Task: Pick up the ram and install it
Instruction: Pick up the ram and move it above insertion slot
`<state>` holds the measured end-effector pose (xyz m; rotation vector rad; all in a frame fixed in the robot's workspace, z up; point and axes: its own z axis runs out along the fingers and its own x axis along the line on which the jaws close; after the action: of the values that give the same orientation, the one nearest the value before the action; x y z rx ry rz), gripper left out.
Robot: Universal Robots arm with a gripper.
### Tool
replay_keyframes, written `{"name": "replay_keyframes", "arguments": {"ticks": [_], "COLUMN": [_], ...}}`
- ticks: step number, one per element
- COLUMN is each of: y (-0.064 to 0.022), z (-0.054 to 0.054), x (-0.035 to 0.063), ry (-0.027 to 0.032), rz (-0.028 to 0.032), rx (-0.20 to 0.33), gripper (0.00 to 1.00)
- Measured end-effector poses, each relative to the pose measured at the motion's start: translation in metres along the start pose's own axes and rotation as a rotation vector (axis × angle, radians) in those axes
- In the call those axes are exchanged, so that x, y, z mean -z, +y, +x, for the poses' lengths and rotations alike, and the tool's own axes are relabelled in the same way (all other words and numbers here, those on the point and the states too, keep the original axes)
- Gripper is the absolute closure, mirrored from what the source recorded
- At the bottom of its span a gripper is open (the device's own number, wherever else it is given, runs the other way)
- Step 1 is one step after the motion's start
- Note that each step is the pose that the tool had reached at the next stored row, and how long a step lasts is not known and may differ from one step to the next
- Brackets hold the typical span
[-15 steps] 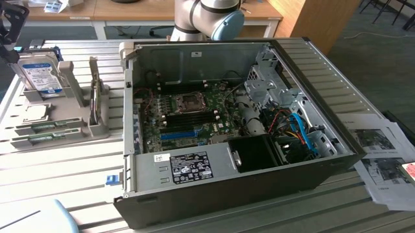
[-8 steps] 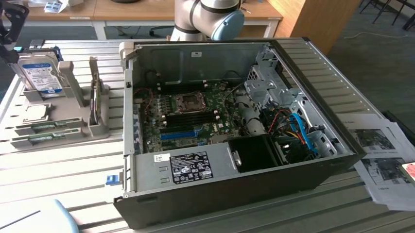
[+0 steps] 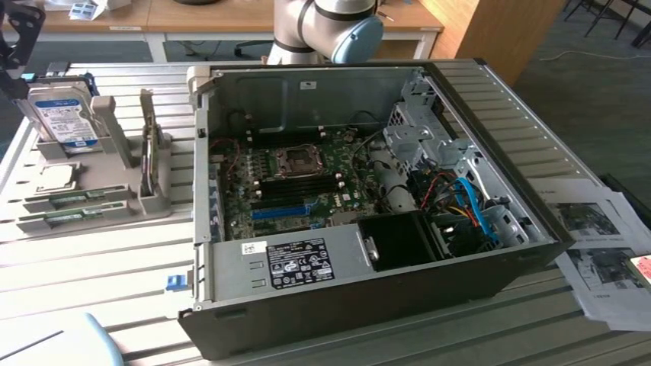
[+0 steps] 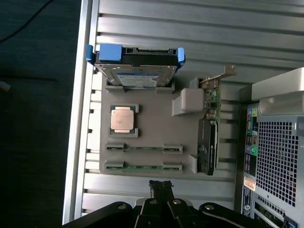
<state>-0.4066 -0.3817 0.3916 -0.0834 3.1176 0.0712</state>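
Observation:
Two ram sticks, thin green boards, lie side by side in slots of a grey holder tray (image 4: 185, 102) on the table. One ram stick (image 4: 144, 148) (image 3: 76, 200) lies nearer the processor, the other ram stick (image 4: 144, 167) (image 3: 69, 218) nearer the tray's edge. My gripper (image 4: 161, 184) hovers above the table just off that edge of the tray, its dark fingers shut together with nothing between them. It touches neither stick. The open computer case (image 3: 489, 274) lies on its side, and the black memory slots (image 3: 301, 184) show on its motherboard beside the processor socket.
The tray also holds a hard drive (image 4: 135, 66) (image 3: 61, 114) with blue rails, a processor chip (image 4: 122, 118) and a card standing on edge (image 4: 209, 137). A blue slot (image 3: 280, 211) sits low on the motherboard. The arm's joint (image 3: 325, 27) stands behind the case. Papers (image 3: 600, 244) lie at the exterior view's right.

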Motion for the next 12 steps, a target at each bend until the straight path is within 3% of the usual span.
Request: {"name": "replay_keyframes", "arguments": {"ticks": [12], "y": [0.0], "z": [0.0], "x": [0.0], "ry": [0.0052], "rz": [-0.0028], "rx": [0.117], "gripper": [0.91]}}
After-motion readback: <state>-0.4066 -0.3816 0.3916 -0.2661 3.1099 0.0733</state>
